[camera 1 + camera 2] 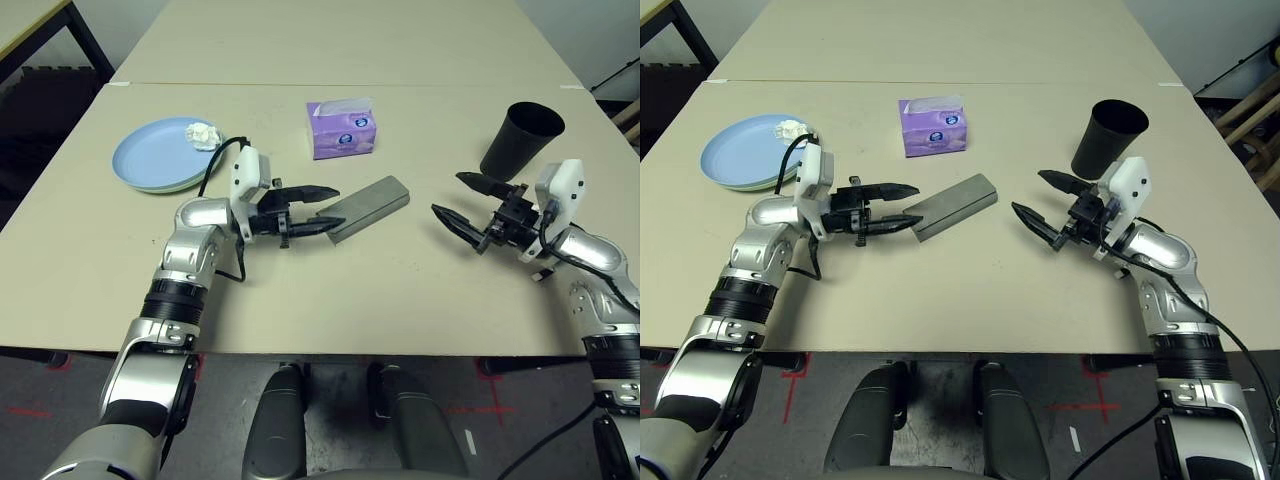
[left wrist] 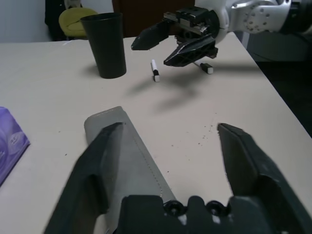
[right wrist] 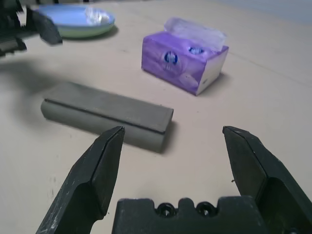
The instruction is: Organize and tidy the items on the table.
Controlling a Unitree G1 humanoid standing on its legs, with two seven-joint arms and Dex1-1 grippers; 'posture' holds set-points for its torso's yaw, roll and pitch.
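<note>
The grey glasses case (image 1: 372, 207) lies slantwise at the middle of the table (image 1: 330, 300). My left gripper (image 1: 335, 207) stands open at its near left end, one finger (image 2: 97, 161) over the case's edge, not gripping it. My right gripper (image 1: 448, 193) hangs open and empty to the case's right, in front of the upright black cup (image 1: 522, 140). The thin white pen (image 2: 155, 71) lies on the table below the right gripper. The purple tissue box (image 1: 341, 129) stands behind the case. Stacked blue and green plates (image 1: 155, 160) at far left carry a white tissue wad (image 1: 203, 134).
A second table (image 1: 330, 40) butts against the far edge. Dark floor and a table leg show at far left, and a wooden frame shows at far right. Bare tabletop stretches along the near edge between my arms.
</note>
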